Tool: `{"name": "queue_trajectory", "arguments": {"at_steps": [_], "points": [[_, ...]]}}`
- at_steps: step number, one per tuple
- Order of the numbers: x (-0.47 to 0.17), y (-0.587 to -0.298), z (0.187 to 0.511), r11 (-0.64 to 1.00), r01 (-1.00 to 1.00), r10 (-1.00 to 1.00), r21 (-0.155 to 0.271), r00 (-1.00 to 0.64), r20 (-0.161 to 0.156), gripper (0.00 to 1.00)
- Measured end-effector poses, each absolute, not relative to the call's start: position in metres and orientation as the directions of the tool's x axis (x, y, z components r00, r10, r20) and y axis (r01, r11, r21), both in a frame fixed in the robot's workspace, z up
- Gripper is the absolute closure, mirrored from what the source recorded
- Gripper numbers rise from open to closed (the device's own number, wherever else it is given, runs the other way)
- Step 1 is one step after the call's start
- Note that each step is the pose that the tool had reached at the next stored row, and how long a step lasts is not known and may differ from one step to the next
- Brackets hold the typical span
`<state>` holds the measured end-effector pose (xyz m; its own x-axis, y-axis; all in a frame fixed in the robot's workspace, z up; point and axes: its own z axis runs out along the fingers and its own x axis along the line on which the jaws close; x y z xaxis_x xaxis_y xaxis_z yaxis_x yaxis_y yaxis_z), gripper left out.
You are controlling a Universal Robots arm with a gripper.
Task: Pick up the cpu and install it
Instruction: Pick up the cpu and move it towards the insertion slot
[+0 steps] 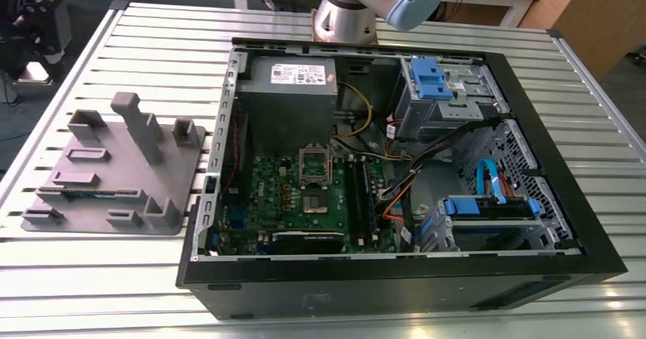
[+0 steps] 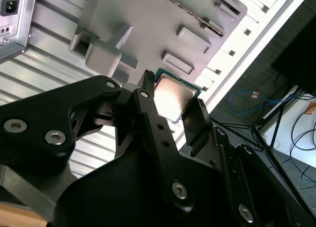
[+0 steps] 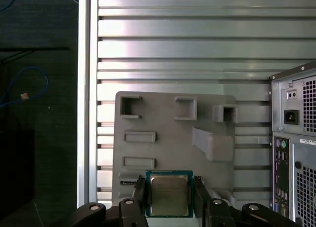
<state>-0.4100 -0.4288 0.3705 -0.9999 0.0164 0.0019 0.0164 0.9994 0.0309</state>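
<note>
**Fingers clamped on the cpu over the fixture plate**

The black fingers [image 3: 199, 192] press on two opposite edges of the cpu [image 3: 169, 193], one on each side, holding it between them. The chip's pale metal top faces the camera in both wrist views, with a thin green border around it [image 2: 173, 94]. Behind it lies the grey fixture plate [image 3: 168, 138] with its raised blocks and pockets, flat on the slatted metal surface [image 3: 187, 49]. Beside the plate stands the computer case [image 3: 296, 138]. In the exterior view the case lies open, its green motherboard [image 1: 302, 203] exposed, and the arm [image 1: 353, 13] rises at its far side.
</note>
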Motion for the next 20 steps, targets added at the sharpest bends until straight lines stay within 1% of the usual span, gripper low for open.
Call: {"name": "queue_trajectory", "arguments": {"at_steps": [20], "points": [[-0.354,-0.429,0.371,0.999,0.016,0.016,0.031,-1.000,0.003,0.53]]}}
